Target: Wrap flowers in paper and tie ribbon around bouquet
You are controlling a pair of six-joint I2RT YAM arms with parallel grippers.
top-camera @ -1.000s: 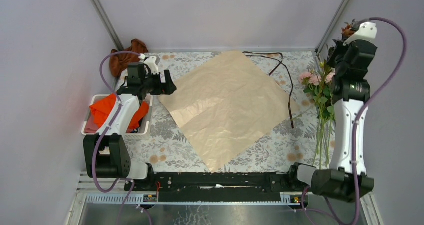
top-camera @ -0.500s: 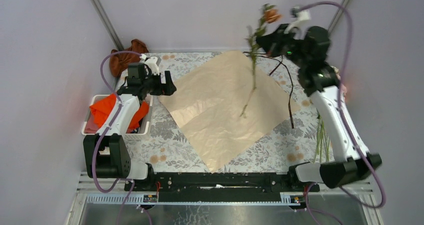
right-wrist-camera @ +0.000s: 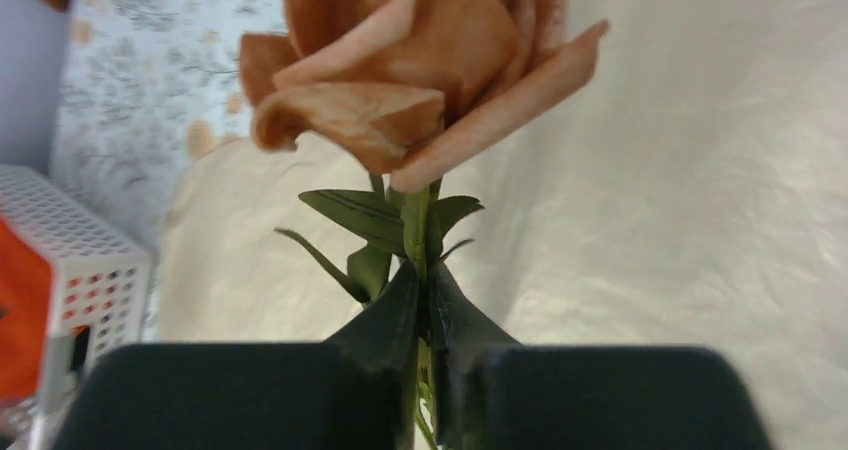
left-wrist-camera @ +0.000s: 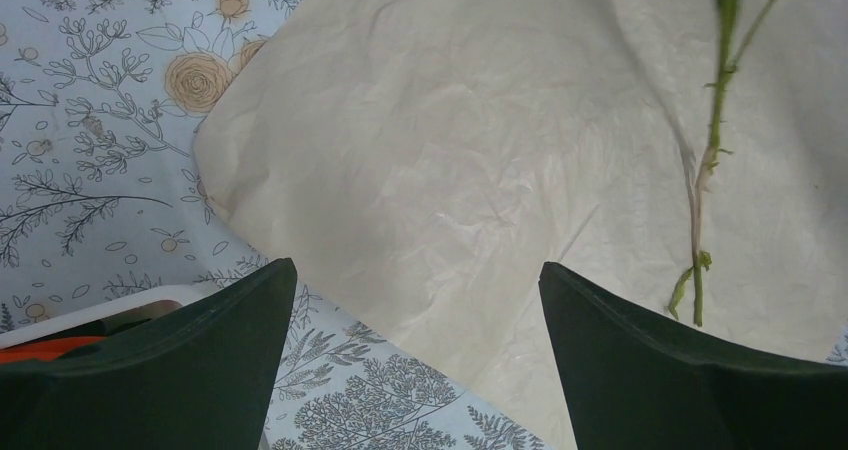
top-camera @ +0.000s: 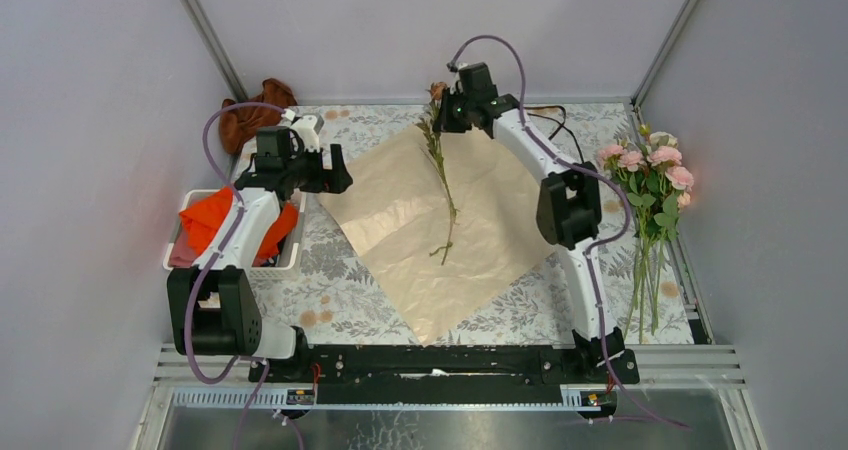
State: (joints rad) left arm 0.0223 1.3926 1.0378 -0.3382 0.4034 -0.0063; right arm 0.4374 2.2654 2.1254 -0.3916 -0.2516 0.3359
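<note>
1. Seen from above, the right gripper (top-camera: 445, 110) reaches across to the far corner of the paper (top-camera: 480, 220). It grips a single flower (top-camera: 441, 165) whose thin stem trails down onto the middle of the sheet.
2. The right wrist view shows the grip. The dark fingers (right-wrist-camera: 385, 320) are pressed together on the green stem just beneath the sepals. Above them the peach-brown bloom has broad, curled petals.
3. The left wrist view shows the matte sheet's fine creases. The left gripper (left-wrist-camera: 415, 268) is spread wide and holds nothing, poised over the paper's left corner, with the stem's lower end off to the right.
4. The overhead camera alone takes in the flowers (top-camera: 645, 170), pink blooms on long stems at the table's right edge, beside the paper. It also shows the ribbon (top-camera: 552, 109), a thin dark strip at the far edge, partly hidden by the right arm.
5. At the left, a white perforated basket (top-camera: 172, 250) holds an orange cloth (top-camera: 208, 218) and stands on a floral-print tablecloth (top-camera: 330, 280).
</note>
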